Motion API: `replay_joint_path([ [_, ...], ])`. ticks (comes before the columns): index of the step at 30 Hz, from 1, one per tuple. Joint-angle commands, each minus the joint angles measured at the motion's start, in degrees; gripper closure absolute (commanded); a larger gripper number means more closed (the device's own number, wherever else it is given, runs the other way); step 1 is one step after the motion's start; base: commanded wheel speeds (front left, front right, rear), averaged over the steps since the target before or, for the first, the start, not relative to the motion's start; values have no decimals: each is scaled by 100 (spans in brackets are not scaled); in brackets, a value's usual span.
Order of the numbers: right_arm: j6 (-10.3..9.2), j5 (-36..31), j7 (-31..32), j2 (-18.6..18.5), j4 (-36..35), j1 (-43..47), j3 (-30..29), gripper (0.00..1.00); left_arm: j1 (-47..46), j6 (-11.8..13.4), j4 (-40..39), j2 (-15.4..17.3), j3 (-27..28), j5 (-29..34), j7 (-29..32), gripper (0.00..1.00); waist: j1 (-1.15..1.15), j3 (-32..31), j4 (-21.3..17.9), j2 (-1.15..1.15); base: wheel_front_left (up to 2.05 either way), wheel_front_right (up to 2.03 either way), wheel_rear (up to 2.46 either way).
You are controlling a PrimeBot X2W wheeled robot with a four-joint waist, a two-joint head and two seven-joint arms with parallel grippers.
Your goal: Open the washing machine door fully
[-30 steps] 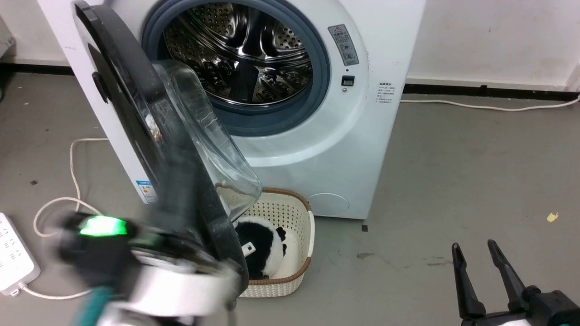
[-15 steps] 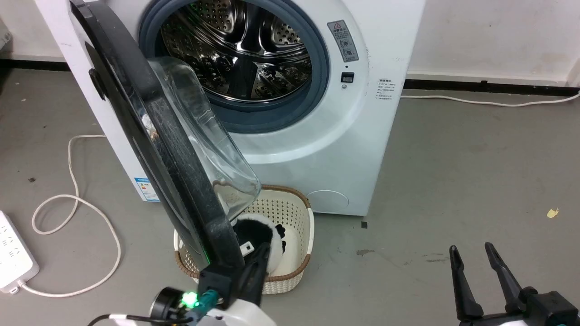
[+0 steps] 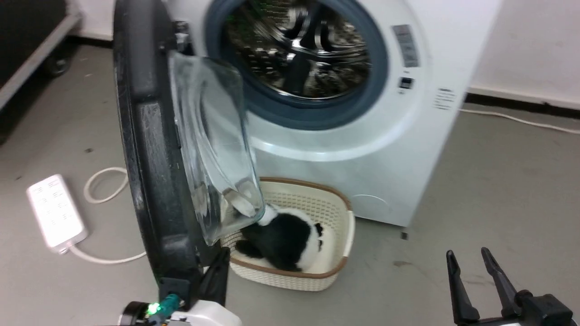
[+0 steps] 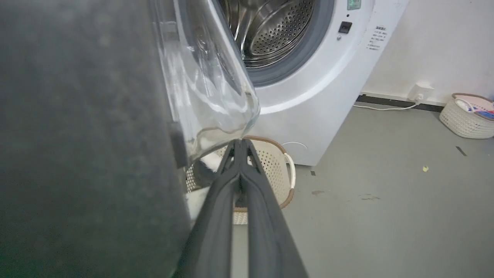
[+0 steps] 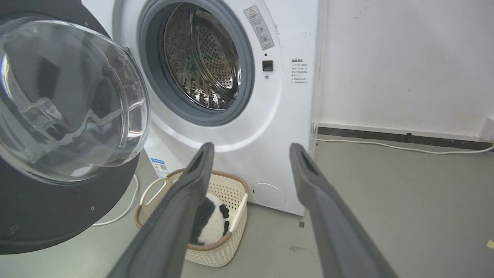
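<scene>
Round, glossy black washing machine door (image 3: 145, 158) hangs open, its clear glass bowl (image 3: 213, 149) bulging. The left gripper (image 4: 239, 146) has its fingers pressed together; the right gripper (image 5: 251, 148) has them wide.

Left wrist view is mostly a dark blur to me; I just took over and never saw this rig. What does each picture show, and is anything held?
This is a wheeled robot with two arms, each ending in a two-fingered tool. The head view looks down from its head; each wrist view looks along one tool's own fingers. The dark mass in the left wrist view is the door, open and very close, its glass bowl beside it. The left tool is shut on nothing, tips just below that bowl; whether it touches the door I cannot tell. The right tool is open and empty, facing the washing machine. On the floor stand a basket holding a black-and-white plush toy, and, to the left in the head view, a power strip.
</scene>
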Motion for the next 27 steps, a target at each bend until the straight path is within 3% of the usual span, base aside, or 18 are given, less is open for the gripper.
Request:
replay_joint_path([
  [1, 5, 38, -24, 18, 23, 54, 19, 0, 43, 28, -20, 56, 48, -23, -60, 100, 0, -33, 371, 0, 0, 0, 0],
  [7, 5, 0, -24, 18, 29, 31, 87, 0, 22, 164, -116, 152, 344, -164, -105, 100, 0, 50, 956, 0, 0, 0, 0],
  [12, 5, -40, -24, 18, 35, -59, 133, 0, -47, 273, -101, 287, 705, -320, -172, 100, 0, 240, 1175, 0, 0, 0, 0],
  [19, 5, -224, -24, 18, 13, -222, 169, 0, -452, 338, 110, 564, 1267, -602, -292, 100, 0, 691, 1280, 0, 0, 0, 0],
  [27, 5, -411, -24, -34, -19, -387, 129, 0, -1048, 439, 861, 990, 1967, -917, -431, 100, 0, 1187, 1113, 0, 0, 0, 0],
])
